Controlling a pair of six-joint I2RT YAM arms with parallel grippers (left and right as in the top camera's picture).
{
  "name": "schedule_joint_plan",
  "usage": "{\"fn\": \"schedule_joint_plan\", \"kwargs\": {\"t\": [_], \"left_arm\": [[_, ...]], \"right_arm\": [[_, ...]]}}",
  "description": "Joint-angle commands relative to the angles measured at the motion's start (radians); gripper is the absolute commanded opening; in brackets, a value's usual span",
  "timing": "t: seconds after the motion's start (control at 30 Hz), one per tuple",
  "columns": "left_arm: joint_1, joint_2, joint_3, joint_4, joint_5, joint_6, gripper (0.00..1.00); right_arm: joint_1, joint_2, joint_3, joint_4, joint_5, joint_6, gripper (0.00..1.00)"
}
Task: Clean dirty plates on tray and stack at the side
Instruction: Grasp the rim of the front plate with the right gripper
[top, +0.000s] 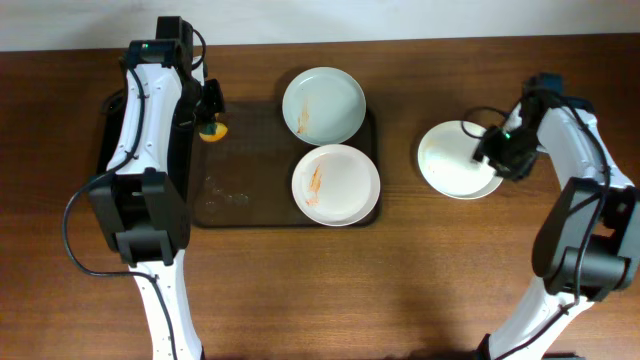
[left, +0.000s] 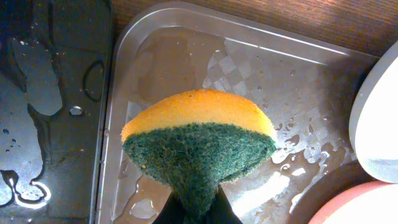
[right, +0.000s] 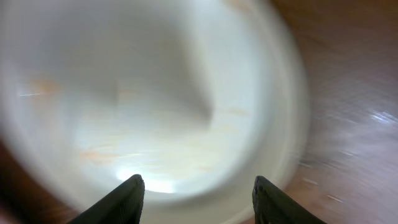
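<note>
Currently we log the following, every place taken from the tray (top: 215, 212).

Plates: two lie on the tray's right half, the far plate (top: 323, 105) and the near plate (top: 336, 185), both streaked orange, with their rims meeting or nearly so. The third plate (top: 448, 160) sits on the counter (top: 300, 290) to the right of the tray, apart from it. Faint orange marks remain on it, though the right wrist view is blurred.

Right fingers (top: 492, 152): above the third plate, spread wide, gripping nothing.

Left fingers (top: 211, 112): over the tray's far left corner, clamped on a yellow-and-green sponge (left: 199, 143).

Bin (left: 37, 93): black, wet, just left of the tray.

Step, as we judge it: one plate is set aside and two are left to clean. The next move calls for the right fingers to cross to the tray and steady a plate while the sponge comes in to scrub.
</note>
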Motion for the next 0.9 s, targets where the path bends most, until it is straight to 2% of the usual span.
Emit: {"fn": "schedule_joint_plan", "kwargs": {"t": [0.0, 0.07, 0.17, 0.2, 0.27, 0.37, 0.5, 0.57, 0.63, 0.7, 0.77, 0.8, 0.87], "left_arm": [[-0.005, 0.009, -0.009, 0.002, 0.003, 0.017, 0.01], [-0.005, 0.009, -0.009, 0.002, 0.003, 0.017, 0.01], [-0.003, 0.009, -0.008, 0.002, -0.039, 0.017, 0.01], [0.002, 0.009, -0.008, 0.002, -0.049, 0.017, 0.00], [0.003, 0.009, -0.008, 0.004, -0.055, 0.017, 0.01], [0.004, 0.009, -0.008, 0.029, -0.072, 0.017, 0.01], [0.004, 0.009, -0.008, 0.040, -0.071, 0.017, 0.01], [0.004, 0.009, -0.008, 0.039, -0.071, 0.017, 0.00], [0.004, 0.009, -0.008, 0.040, -0.071, 0.017, 0.00], [0.004, 0.009, -0.008, 0.039, -0.071, 0.017, 0.01], [0.003, 0.009, -0.008, 0.040, -0.071, 0.017, 0.01], [0.003, 0.009, -0.008, 0.039, -0.071, 0.017, 0.01], [0.003, 0.009, -0.008, 0.040, -0.071, 0.017, 0.01]], "right_arm": [[0.148, -0.029, 0.070, 0.032, -0.196, -0.044, 0.57], [0.333, -0.016, 0.070, 0.049, -0.153, 0.048, 0.56], [0.560, 0.015, 0.068, 0.106, -0.081, 0.175, 0.46], [0.642, 0.035, 0.068, 0.127, 0.017, 0.303, 0.35], [0.725, 0.066, 0.068, 0.198, 0.034, 0.389, 0.28], [0.808, 0.153, 0.070, 0.272, 0.023, 0.426, 0.28], [0.874, 0.235, 0.154, 0.260, -0.009, 0.393, 0.25], [0.946, 0.306, 0.271, 0.195, -0.039, 0.312, 0.25], [1.001, 0.326, 0.360, 0.184, -0.084, 0.165, 0.26], [1.025, 0.326, 0.436, 0.127, -0.026, 0.097, 0.26], [0.989, 0.326, 0.534, 0.019, 0.030, 0.097, 0.25], [0.929, 0.326, 0.630, -0.096, 0.027, 0.107, 0.25], [0.824, 0.328, 0.651, -0.162, 0.026, 0.111, 0.28]]}}
